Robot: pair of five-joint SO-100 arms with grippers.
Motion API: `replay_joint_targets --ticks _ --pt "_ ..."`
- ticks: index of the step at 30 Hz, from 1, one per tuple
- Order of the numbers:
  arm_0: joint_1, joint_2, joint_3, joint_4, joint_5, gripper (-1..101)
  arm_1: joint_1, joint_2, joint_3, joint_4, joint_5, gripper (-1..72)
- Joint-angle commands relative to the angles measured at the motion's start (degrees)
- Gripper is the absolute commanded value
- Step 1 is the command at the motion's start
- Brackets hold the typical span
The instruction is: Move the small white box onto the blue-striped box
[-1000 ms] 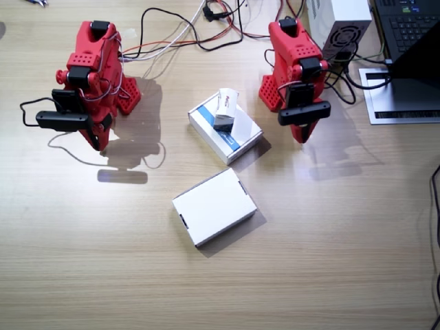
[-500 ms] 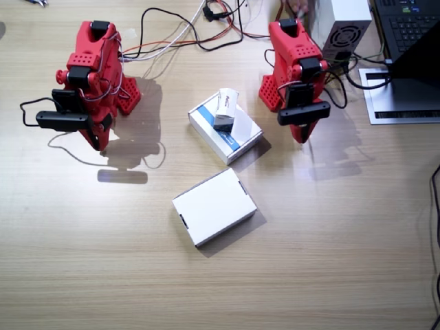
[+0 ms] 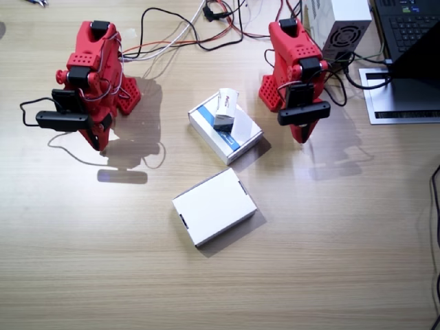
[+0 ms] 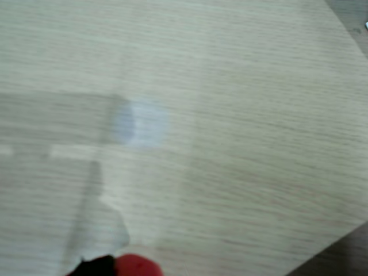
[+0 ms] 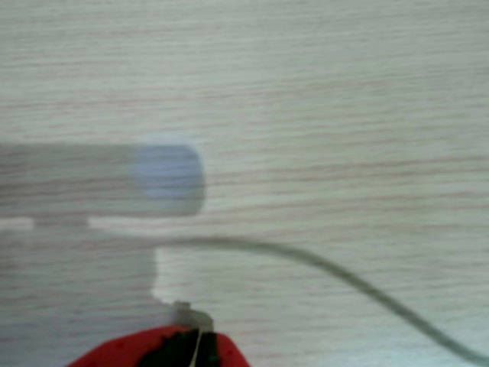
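Note:
The small white box (image 3: 225, 108) lies on top of the blue-striped box (image 3: 208, 126) in the middle of the table, between the two red arms. My left gripper (image 3: 301, 132) hangs folded to the right of the boxes, jaws together, holding nothing. Far off to their left, my right gripper (image 3: 98, 139) is also folded down and shut. Both wrist views are blurred and show only bare wood, with a sliver of red gripper (image 4: 135, 265) at the bottom edge of one and another red gripper part (image 5: 160, 350) in the other. Neither box appears in them.
A plain white flat box (image 3: 214, 206) lies in front of the striped one. A laptop (image 3: 412, 27), a grey metal unit (image 3: 344, 24) and tangled cables (image 3: 185, 31) crowd the far edge. A thin black cable (image 5: 344, 279) crosses a wrist view.

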Motion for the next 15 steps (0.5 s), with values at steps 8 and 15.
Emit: replay_joint_targets --ticks 8,15 --pt "6.68 1.93 -0.97 1.05 -3.34 0 1.76 1.58 -0.62 1.05 -1.49 0.2" --pt "5.19 1.93 -0.97 1.14 -1.41 0 1.67 1.58 -0.62 1.05 -1.49 0.2"
